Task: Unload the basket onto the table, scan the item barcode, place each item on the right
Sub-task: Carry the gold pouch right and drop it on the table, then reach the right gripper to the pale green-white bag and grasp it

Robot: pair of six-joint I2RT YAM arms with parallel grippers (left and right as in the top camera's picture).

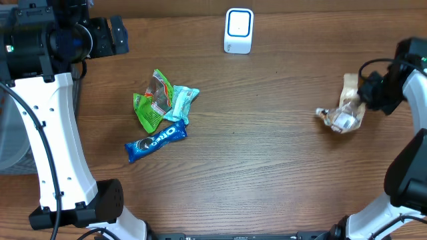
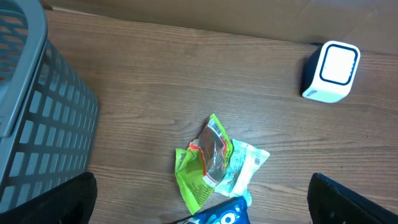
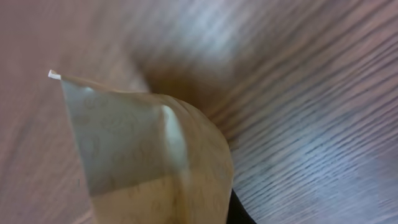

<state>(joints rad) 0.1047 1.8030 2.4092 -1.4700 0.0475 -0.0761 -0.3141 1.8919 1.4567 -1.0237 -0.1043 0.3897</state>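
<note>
My right gripper (image 1: 365,95) is shut on the top of a tan and clear snack packet (image 1: 345,115) at the table's right side. In the right wrist view the packet (image 3: 143,155) fills the lower left, blurred, with one dark finger (image 3: 239,214) showing behind it. No barcode shows on it. The white scanner (image 1: 239,30) stands at the back centre, well left of the packet. My left gripper (image 1: 113,37) is open at the back left, holding nothing; its fingers (image 2: 62,199) frame the left wrist view.
A green wrapper (image 1: 152,100), a teal packet (image 1: 181,101) and a blue Oreo pack (image 1: 155,141) lie together left of centre. A grey plastic basket (image 2: 37,112) stands at the left. The scanner (image 2: 333,71) also appears in the left wrist view.
</note>
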